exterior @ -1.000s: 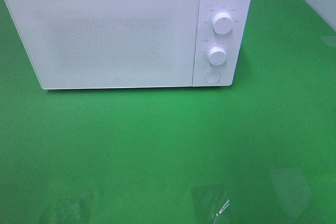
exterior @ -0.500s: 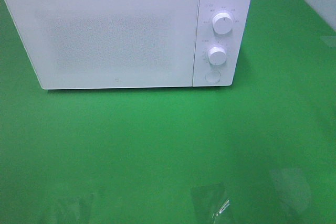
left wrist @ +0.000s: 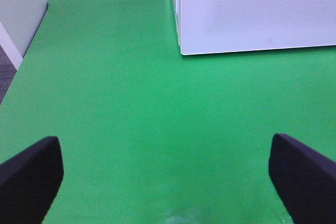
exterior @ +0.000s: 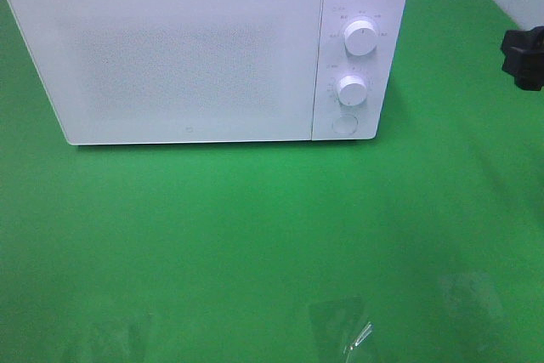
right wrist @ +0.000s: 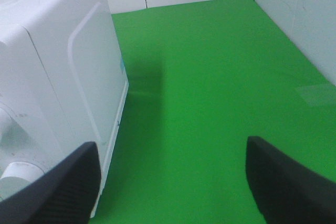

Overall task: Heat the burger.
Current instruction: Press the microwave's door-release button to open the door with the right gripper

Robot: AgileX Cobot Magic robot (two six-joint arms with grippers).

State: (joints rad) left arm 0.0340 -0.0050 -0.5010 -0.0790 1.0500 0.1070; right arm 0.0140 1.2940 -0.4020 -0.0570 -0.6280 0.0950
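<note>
Two spread, empty sets of fingers are seen: the left gripper [left wrist: 168, 182] over the bench [left wrist: 105, 103] near the front left corner of the microwave [exterior: 170, 57], and the right gripper [right wrist: 168, 187] beside its knob side. The burger is not seen in any view. Since the earlier frame, a black arm part [exterior: 523, 57] has appeared at the bench's right edge. Markings round the knobs [exterior: 361, 38] are too small to be read.

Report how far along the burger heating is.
Done: nothing visibly; the white box microwave has its door shut, and no burger is in view. In hand: nothing, the left hand and right hand are open and empty. Left: apparently every step.
</note>
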